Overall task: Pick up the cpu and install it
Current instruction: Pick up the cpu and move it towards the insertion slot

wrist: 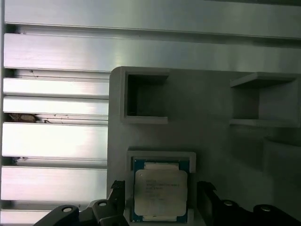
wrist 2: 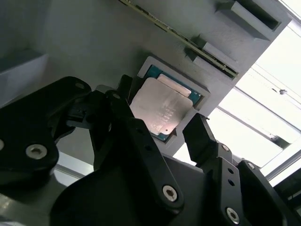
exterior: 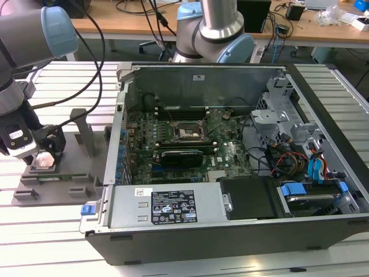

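So the small flat square cpu with the silvery-grey metal top (wrist: 161, 192) was sitting flat in a square recess of a pale grey plastic holder block (wrist: 211, 122), which rested on the slatted aluminium worktop (wrist: 56, 141). In the exterior view that block was off to the exterior view's left of the big open black computer case (exterior: 202, 83), well apart from the dark socket frame on the green motherboard (exterior: 187, 134) inside it. The black two-fingered end effector (exterior: 49, 149) hung right over the chip. In both wrist views its fingers (wrist 2: 200, 134) were spread wider than the chip, one on each side, with the cpu lying squarely between them. It wasn't gripping anything as far as I could see. Whether the fingertips were touching the holder's raised rim, I honestly couldn't tell.
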Controlling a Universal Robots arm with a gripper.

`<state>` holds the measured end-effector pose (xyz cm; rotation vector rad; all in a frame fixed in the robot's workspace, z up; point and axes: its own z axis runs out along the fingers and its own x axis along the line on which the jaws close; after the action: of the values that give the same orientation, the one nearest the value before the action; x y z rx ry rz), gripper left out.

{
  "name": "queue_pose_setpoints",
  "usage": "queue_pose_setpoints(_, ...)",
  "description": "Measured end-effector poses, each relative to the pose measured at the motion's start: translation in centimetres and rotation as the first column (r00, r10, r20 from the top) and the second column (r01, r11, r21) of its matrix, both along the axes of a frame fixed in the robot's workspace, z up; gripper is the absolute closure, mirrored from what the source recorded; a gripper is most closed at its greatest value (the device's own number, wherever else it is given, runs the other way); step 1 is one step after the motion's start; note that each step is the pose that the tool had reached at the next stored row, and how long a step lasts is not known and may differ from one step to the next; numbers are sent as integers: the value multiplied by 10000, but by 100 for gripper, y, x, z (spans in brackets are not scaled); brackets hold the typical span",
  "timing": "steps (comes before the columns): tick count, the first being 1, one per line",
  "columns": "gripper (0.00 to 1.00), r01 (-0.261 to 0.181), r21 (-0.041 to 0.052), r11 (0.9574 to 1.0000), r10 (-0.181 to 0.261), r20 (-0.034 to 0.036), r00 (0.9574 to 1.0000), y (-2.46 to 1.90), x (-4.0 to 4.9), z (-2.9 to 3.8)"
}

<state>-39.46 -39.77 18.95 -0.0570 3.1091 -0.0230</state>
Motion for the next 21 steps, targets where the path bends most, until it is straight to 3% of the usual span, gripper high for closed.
queue_pose_setpoints(7, 29, 0, 8, 10000, 0, 0, 10000, 2, 0, -5)
queue_pose_setpoints(11, 45, 0, 9, 10000, 0, 0, 10000, 2, 0, -5)
queue_pose_setpoints(21, 45, 0, 16, 10000, 0, 0, 10000, 1, 0, -5)
